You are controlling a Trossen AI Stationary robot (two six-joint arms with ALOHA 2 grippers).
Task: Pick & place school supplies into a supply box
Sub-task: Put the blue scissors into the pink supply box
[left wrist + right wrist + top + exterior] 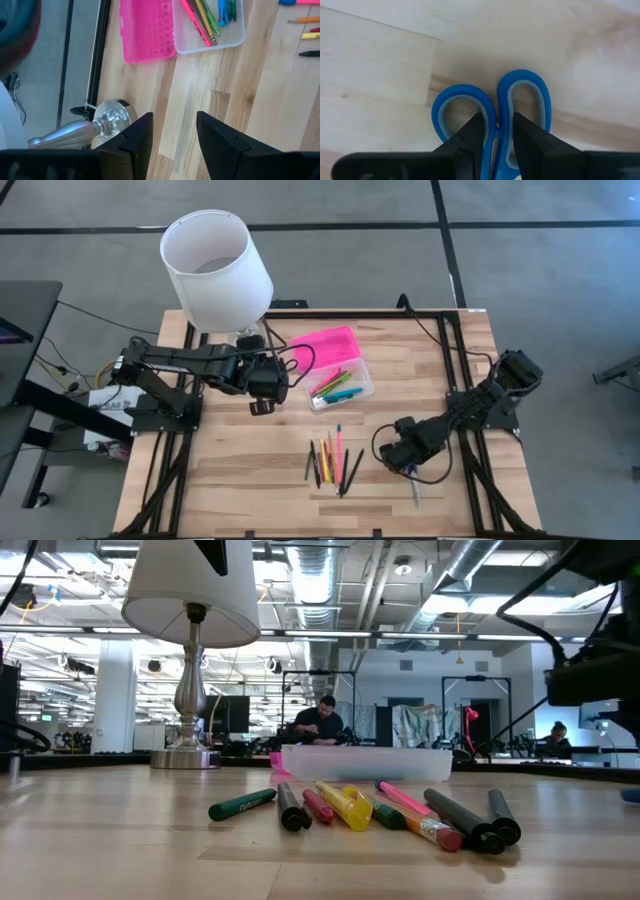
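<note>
My right gripper (494, 137) was down at the near right of the table (240, 470), fingers pinched on the blue scissors (520, 107) where the two handle loops meet. Left of it, loose pens and pencils (330, 458) lay fanned on the wood. Farther back sat the supply box (345, 385), its clear base holding several pens, pink lid (325, 345) flipped open behind. My left gripper (172, 135) hovered left of it, fingers apart, beside the lamp (215, 270).
</note>
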